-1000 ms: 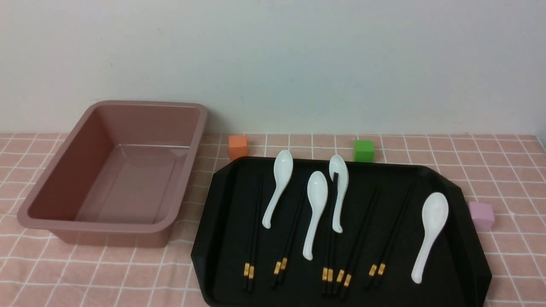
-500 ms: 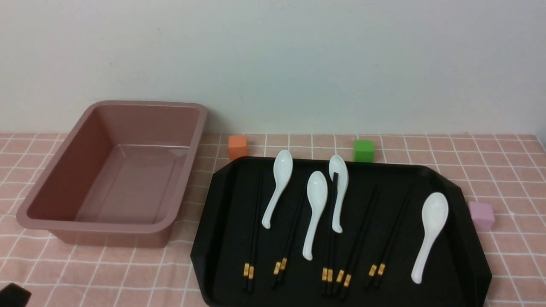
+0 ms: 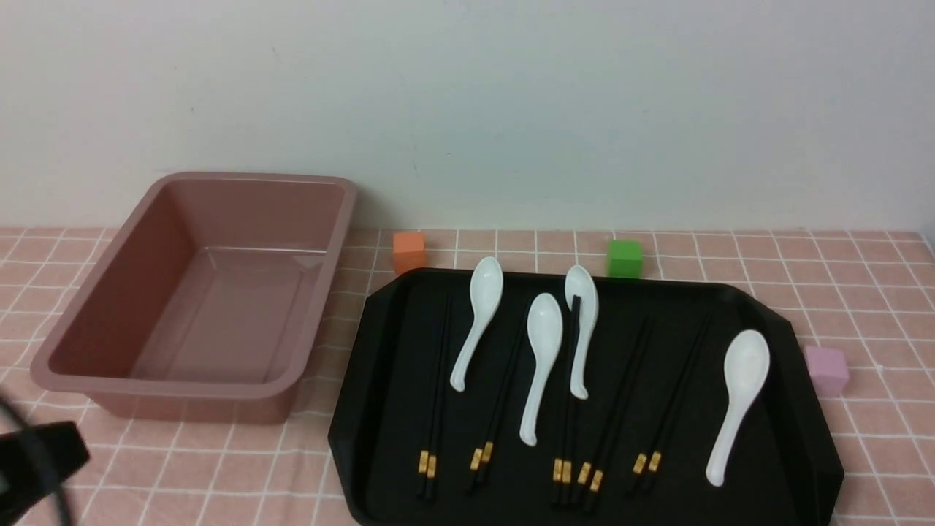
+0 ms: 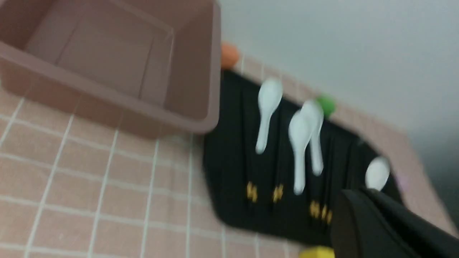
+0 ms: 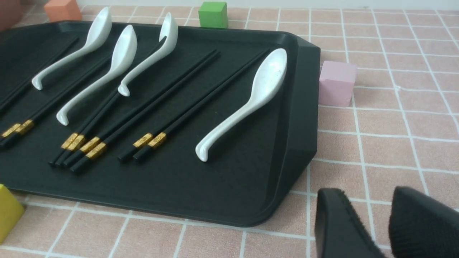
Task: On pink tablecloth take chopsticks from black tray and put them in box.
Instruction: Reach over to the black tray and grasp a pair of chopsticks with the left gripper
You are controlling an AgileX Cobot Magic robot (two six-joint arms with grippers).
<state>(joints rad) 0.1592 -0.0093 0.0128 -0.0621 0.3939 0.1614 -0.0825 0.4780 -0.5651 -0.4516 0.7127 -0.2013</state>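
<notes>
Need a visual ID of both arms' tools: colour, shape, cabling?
Left tool: dark grey to black, long tapering fingers. Right tool: two matte dark-grey fingers with rounded tips. Front view, left arm: black blocky part, blurred dark cable in front. No markings readable.

box: left of tray | in tray: 5 chopstick pairs, 4 spoons

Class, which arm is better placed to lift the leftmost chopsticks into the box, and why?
Left, probably: the box stands on the robot's left, beside the tray, and those chopsticks lie at its box-side end.
</notes>
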